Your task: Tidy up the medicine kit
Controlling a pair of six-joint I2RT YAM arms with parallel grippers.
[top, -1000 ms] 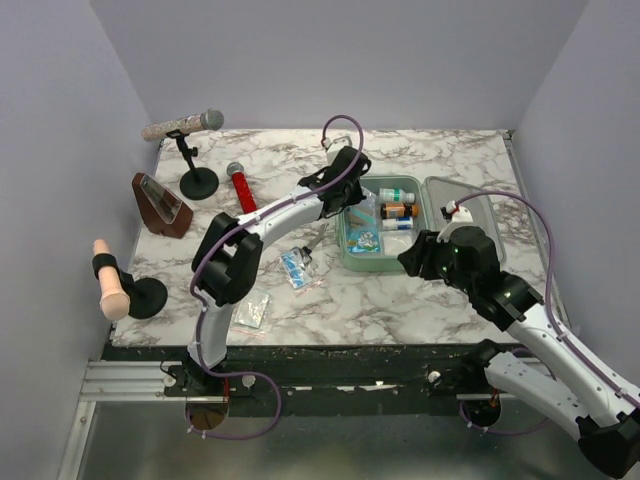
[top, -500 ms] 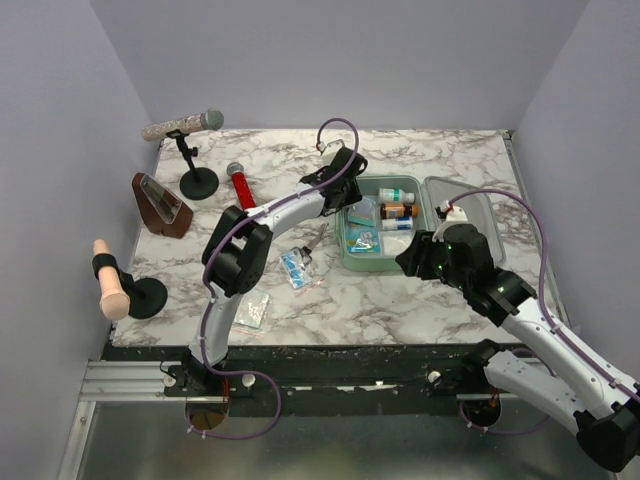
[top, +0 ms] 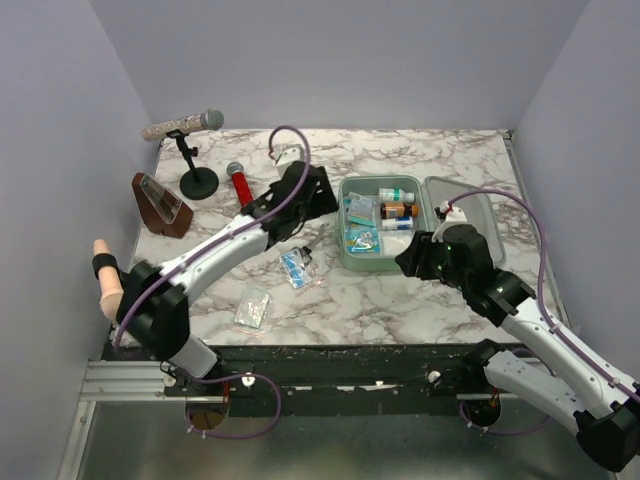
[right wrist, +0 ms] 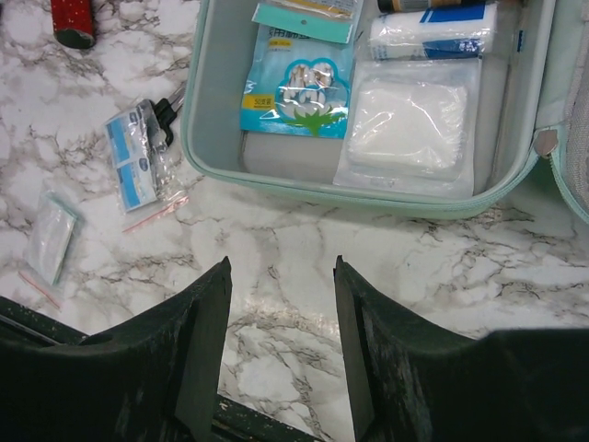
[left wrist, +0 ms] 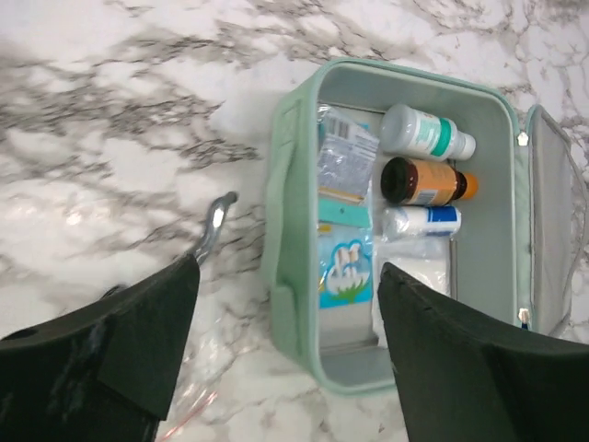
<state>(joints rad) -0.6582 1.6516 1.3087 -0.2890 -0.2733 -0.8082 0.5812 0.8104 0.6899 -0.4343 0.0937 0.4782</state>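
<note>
A marble bench (top: 450, 160) is shown; the mint-green medicine kit (top: 380, 266) is laid open toward its back right corner, loaded with bottles (left wrist: 428, 133) and gauze (right wrist: 409, 110). The left gripper (left wrist: 287, 276) and right gripper (right wrist: 282, 267) are held apart, empty. A blue-sachet bag (top: 295, 267) and a small clear packet (top: 251, 309) are left outside, so packing is judged unfinished.

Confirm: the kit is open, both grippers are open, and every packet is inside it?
Not every packet. The kit is open, the left gripper and right gripper are open, but a blue packet and a clear packet lie on the table outside it, per the right wrist view.
</note>
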